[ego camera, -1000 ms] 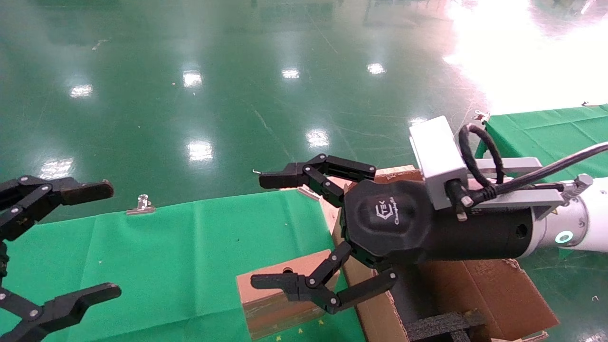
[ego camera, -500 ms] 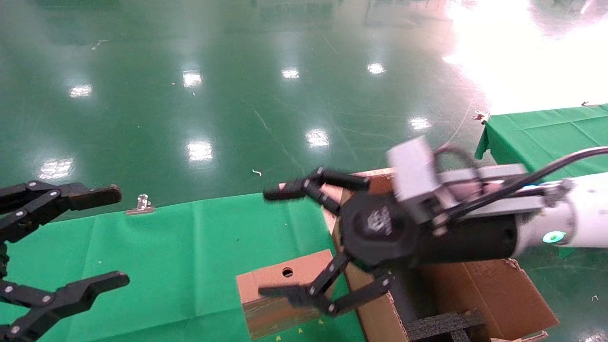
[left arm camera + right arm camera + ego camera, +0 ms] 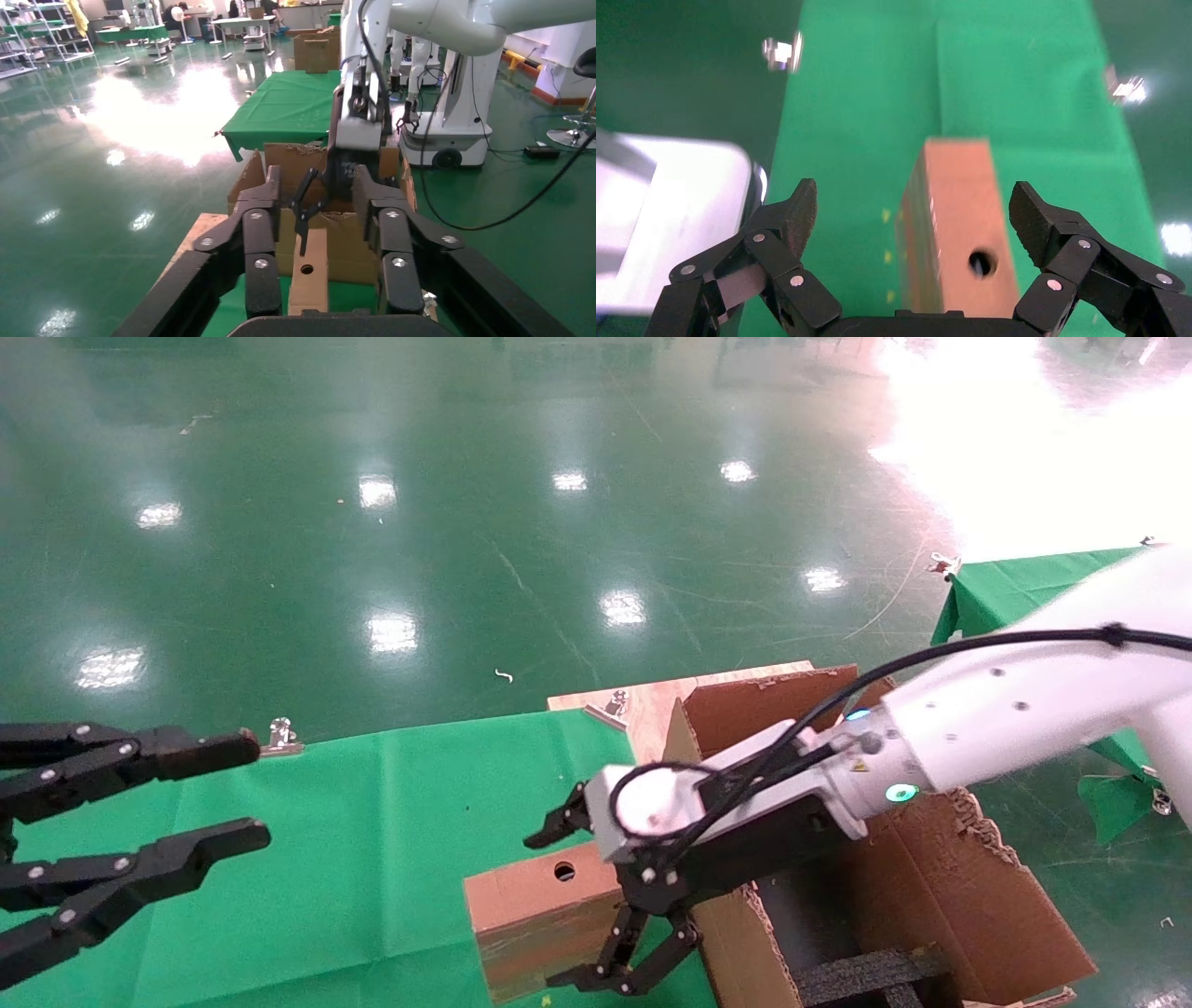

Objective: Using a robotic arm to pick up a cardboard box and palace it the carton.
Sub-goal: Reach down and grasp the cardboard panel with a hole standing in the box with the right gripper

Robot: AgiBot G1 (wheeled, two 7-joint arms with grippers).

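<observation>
Green cloth (image 3: 354, 822), approach step: your right gripper (image 3: 912, 225) hangs spread above the cardboard box (image 3: 545, 896).
Lower until both fingers straddle it, then close; the carton (image 3: 968, 896) waits beside, left gripper (image 3: 186, 794) closing.

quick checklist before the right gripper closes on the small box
1. Right gripper open: ok.
2. Fingers either side of the box: ok in the right wrist view.
3. Fingers low enough on the box sides: cannot tell.
4. Box upright on the green cloth, hole face up: ok.
5. Carton open beside the box: ok.
6. Left gripper away from the box: ok.
</observation>
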